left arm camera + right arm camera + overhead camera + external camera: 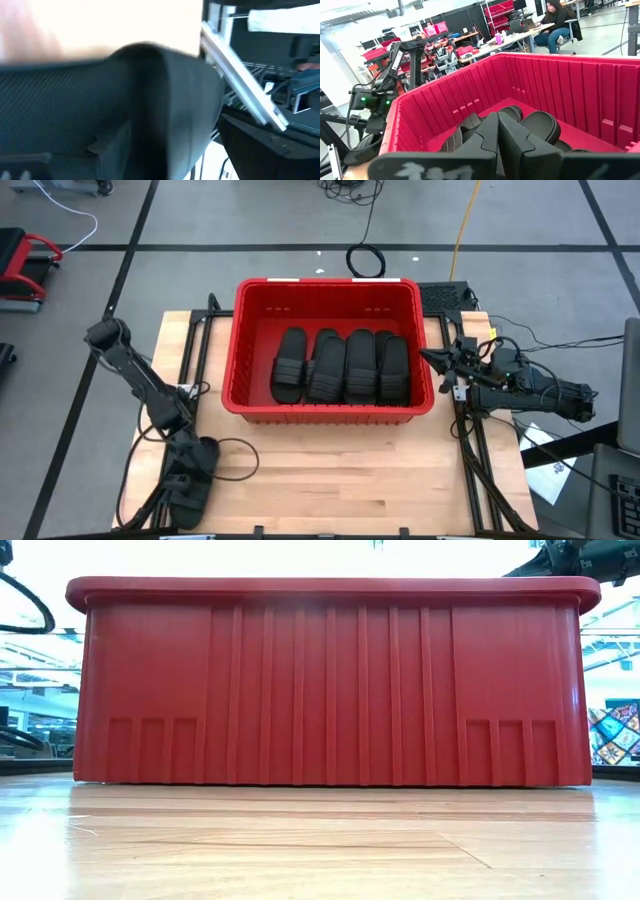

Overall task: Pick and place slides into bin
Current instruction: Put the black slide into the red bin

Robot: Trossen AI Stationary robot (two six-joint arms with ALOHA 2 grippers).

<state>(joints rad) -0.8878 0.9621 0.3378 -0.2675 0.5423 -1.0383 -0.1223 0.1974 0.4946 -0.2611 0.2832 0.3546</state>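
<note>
Right gripper [443,362] hovers just outside right wall of large bright-red ribbed plastic bin [326,288], fingers pressed together, empty. Left gripper [196,463] moving low at table's near-left corner — cannot tell finger state. Matching black rubber slide sandals [343,367] lie side by side on bin floor. Bin sits mid-table on pale wood-plank tabletop [330,470]. Grey floor with dark tape lines around; beyond — workshop benches, red crates, seated person [557,24] at desk.

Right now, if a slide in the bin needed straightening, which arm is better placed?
Right. The right gripper sits at the bin's right rim, facing the slides inside. The left gripper is moving low near the table's front-left corner, away from the bin.
</note>
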